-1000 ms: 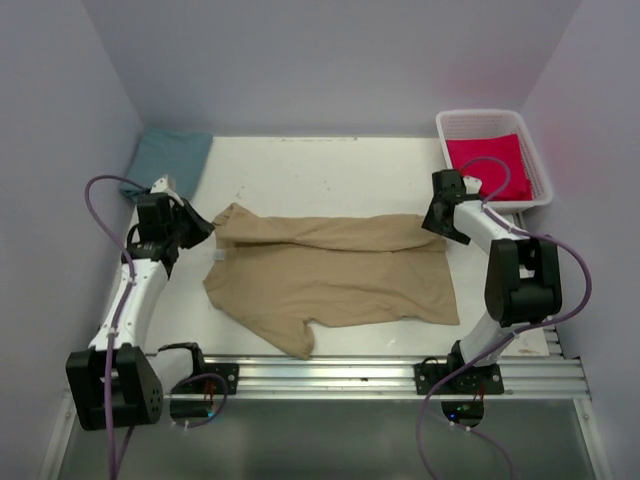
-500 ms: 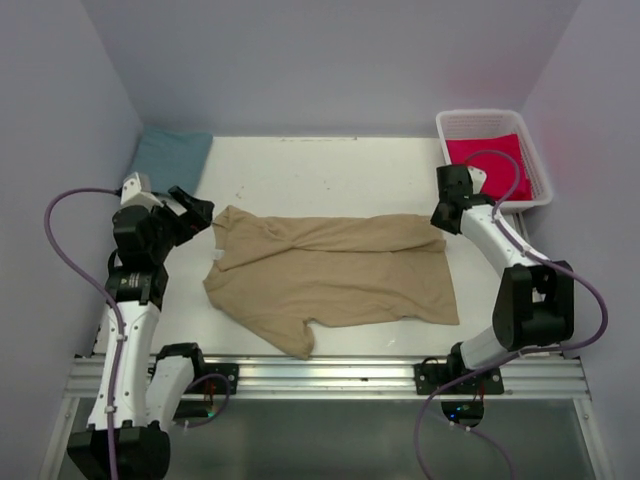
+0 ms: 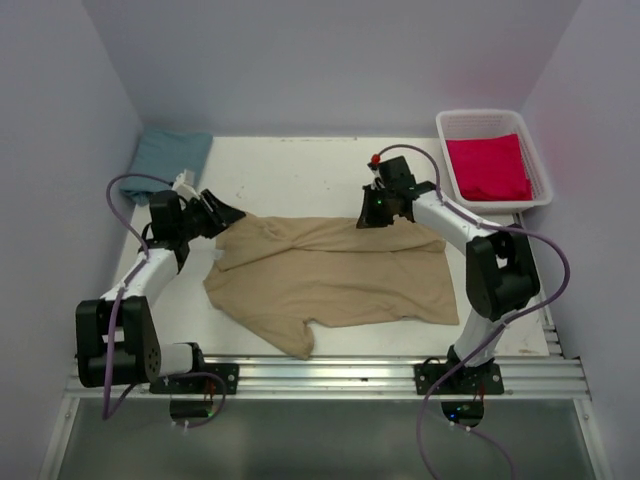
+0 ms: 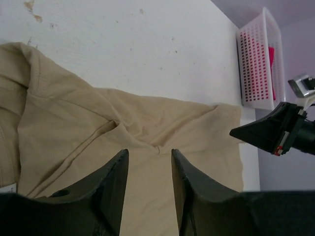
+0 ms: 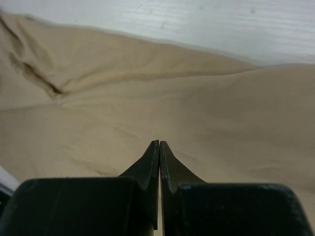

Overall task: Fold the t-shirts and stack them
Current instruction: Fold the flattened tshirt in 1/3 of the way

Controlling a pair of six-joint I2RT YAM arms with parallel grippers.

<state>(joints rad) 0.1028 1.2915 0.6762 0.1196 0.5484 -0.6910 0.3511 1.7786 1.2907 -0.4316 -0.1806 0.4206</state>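
Tan shirt (image 3: 330,272) lies mid-table (image 3: 300,165), far edge doubled over, wrinkled, one sleeve sticking out at near side.
- Left gripper (image 3: 235,213) over collar end, fingers apart, empty.
- Right gripper (image 3: 365,220) over far edge, fingers together, no cloth seen between.
- Risk: closed tips likely push cloth and bunch it; left may pinch one layer only, giving skewed fold.
- Basket (image 3: 447,128), far right: holds red shirt (image 3: 487,167) only.
- Teal shirt (image 3: 168,155) outside basket, far-left corner.

The left arm (image 3: 135,288) and right arm (image 3: 452,219) have white links, black joints, purple cables (image 3: 128,178). The left hand (image 4: 148,153) has black tapered fingers (image 4: 111,195).
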